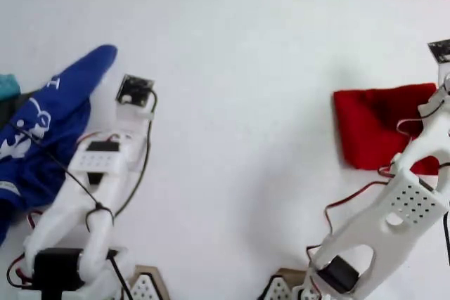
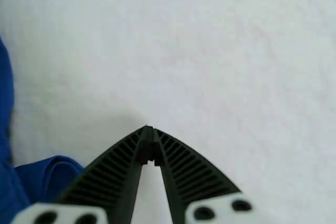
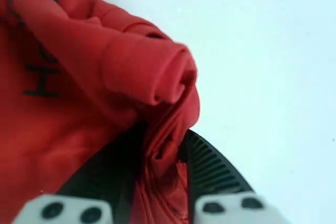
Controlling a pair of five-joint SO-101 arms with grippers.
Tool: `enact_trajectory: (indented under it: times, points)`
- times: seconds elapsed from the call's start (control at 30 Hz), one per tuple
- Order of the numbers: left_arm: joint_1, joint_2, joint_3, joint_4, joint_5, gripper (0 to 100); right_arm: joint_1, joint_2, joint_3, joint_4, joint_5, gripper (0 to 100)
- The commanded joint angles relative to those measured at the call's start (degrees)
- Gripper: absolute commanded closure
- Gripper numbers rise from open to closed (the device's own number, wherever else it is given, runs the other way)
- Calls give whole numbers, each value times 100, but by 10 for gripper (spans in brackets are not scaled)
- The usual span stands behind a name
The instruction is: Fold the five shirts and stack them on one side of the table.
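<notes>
Your right gripper (image 3: 164, 153) is pinching a bunched fold of the red shirt (image 1: 371, 128), which lies at the right side of the table (image 1: 239, 68), partly under that arm. Your left gripper (image 2: 149, 142) has its jaws pressed together on nothing, over bare tabletop. The blue shirt (image 1: 49, 114) lies crumpled just beside it on the left side. A teal cloth (image 1: 7, 86) touches the blue shirt's far edge.

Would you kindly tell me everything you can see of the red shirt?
The red shirt is soft, knit-looking cloth with dark lettering, lying partly folded on the white table at its right side. A rolled edge bulges beside the right end effector, whose jaws pinch a bunched fold of it. The right arm crosses over the shirt's near corner.
</notes>
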Motion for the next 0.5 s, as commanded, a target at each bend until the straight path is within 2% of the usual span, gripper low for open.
enact_trajectory:
  times: [0.0, 0.13, 0.33, 0.47]
  points:
    - [-35, -202, -22, -97, 44, 974, -180, -31, -202, -110, 26, 976]
    - [-35, -202, -22, -97, 35, 974, -163, 75, -202, -101, 9, 967]
    - [-26, -202, -22, -97, 35, 974, -92, -75, -255, -92, -26, 757]
    - [-9, -202, 22, -114, 35, 974, -92, -444, -536, 127, -527, 729]
